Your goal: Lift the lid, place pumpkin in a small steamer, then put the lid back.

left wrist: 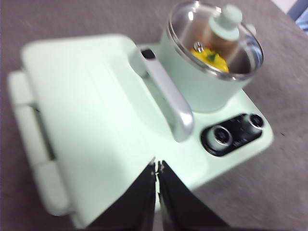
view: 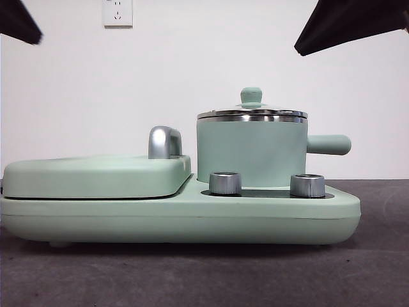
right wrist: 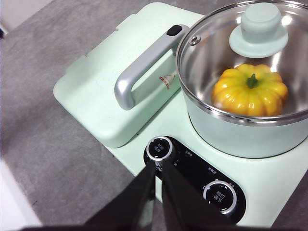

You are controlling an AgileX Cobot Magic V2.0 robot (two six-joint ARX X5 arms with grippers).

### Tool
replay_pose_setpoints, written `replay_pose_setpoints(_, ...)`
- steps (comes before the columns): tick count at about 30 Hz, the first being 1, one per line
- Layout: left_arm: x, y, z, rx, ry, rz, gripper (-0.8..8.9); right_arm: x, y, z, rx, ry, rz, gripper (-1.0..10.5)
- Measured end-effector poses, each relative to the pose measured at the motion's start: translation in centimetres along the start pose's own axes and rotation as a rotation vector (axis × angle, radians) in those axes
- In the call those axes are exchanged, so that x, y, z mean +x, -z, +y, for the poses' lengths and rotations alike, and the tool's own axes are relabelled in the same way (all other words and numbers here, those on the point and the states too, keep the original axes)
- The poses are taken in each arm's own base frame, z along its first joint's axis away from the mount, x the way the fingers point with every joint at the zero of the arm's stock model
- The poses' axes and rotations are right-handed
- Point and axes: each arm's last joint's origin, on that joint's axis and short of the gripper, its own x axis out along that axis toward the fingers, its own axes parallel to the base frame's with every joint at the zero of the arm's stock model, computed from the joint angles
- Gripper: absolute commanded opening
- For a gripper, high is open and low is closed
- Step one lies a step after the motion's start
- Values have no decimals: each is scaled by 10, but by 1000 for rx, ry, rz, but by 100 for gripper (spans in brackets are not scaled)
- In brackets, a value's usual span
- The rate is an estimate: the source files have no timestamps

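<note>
The small steamer (view: pixel 250 152) stands on the right half of the appliance base (view: pixel 179 214), its stubby handle (view: pixel 329 144) pointing right. The lid (view: pixel 252 112) sits on its rim, mint-green knob (right wrist: pixel 258 29) on top. Through the glass the yellow pumpkin (right wrist: pixel 250 90) lies inside the steamer (right wrist: pixel 240 130); the left wrist view shows it as a blurred yellow patch (left wrist: pixel 211 58). My left gripper (left wrist: pixel 157 168) is shut and empty above the flat cover. My right gripper (right wrist: pixel 159 168) is shut and empty above the knob panel. In the front view both arms show only as black tips (view: pixel 19 22) (view: pixel 348 25) at the top corners.
A flat mint-green cover (view: pixel 96 176) with a silver handle (view: pixel 164 142) fills the base's left half. Two silver knobs (view: pixel 225 183) (view: pixel 307 185) sit on the front of the base. Grey tabletop (view: pixel 204 275) lies all around; a white wall with a socket (view: pixel 117 13) stands behind.
</note>
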Motion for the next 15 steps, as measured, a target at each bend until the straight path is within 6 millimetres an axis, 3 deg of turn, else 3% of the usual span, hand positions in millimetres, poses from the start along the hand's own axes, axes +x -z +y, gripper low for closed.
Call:
replay_pose_setpoints(4,-11,23,14,78,-88,-130,7,0,0,0,0,0,0,20)
replay_pose_setpoints(9,-19,61,32,127,-341,-285,7,0,0,0,0,0,0,20)
replay_pose_setpoints(15,-4,109,47,89,-428,-313,7,0,0,0,0,0,0,20)
